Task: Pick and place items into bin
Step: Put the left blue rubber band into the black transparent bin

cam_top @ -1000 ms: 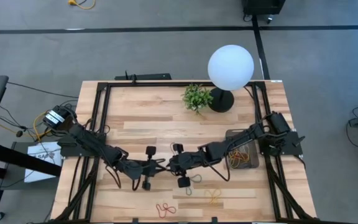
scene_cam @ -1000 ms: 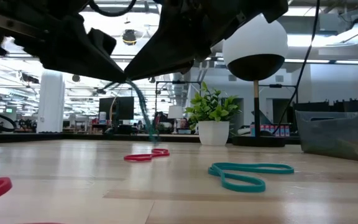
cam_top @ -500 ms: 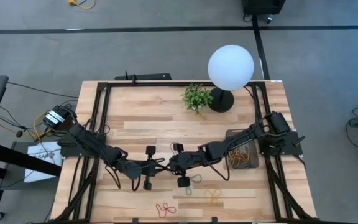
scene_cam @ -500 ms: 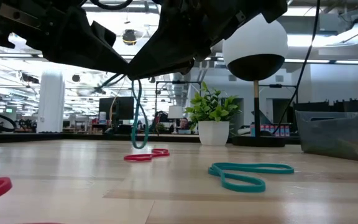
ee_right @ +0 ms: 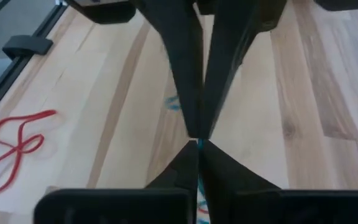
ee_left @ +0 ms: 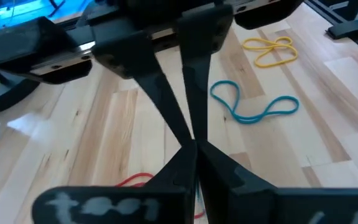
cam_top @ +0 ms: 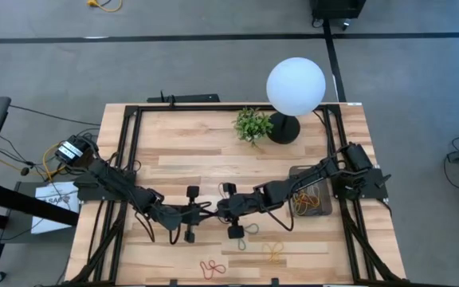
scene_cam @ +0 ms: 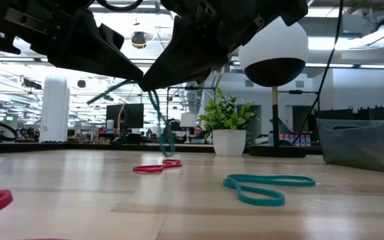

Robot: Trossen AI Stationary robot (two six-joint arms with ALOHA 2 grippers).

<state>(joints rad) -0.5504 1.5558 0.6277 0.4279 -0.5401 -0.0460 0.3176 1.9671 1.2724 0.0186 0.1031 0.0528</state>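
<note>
- High view: the two grippers meet tip to tip near the table's front middle, left gripper [cam_top: 200,210] from the left, right gripper [cam_top: 213,210] from the right; the fingertips are too small here to make out what's between them. Both arms are stretched low and inward. The bin [cam_top: 310,199] sits at the right edge, partly under the right arm, with bands inside, hard to count. A red band [cam_top: 210,269] and a yellow band [cam_top: 274,252] lie near the front edge.
- Low view: arm bodies fill the top and are cut off, with the fingertips lost in dark shapes. A teal band [scene_cam: 161,127] hangs off the table from where the two grippers meet, blurred. A second teal band [scene_cam: 268,186] and a red band lie flat on the wood; bin at far right, cut off.
- Left wrist view: left fingers clenched tip to tip against the other gripper's; a sliver of teal shows below the tips, mostly hidden.
- Right wrist view: right fingers pinched shut; a teal strand shows at the tips [ee_right: 197,147], so both are clamped on the teal band.
</note>
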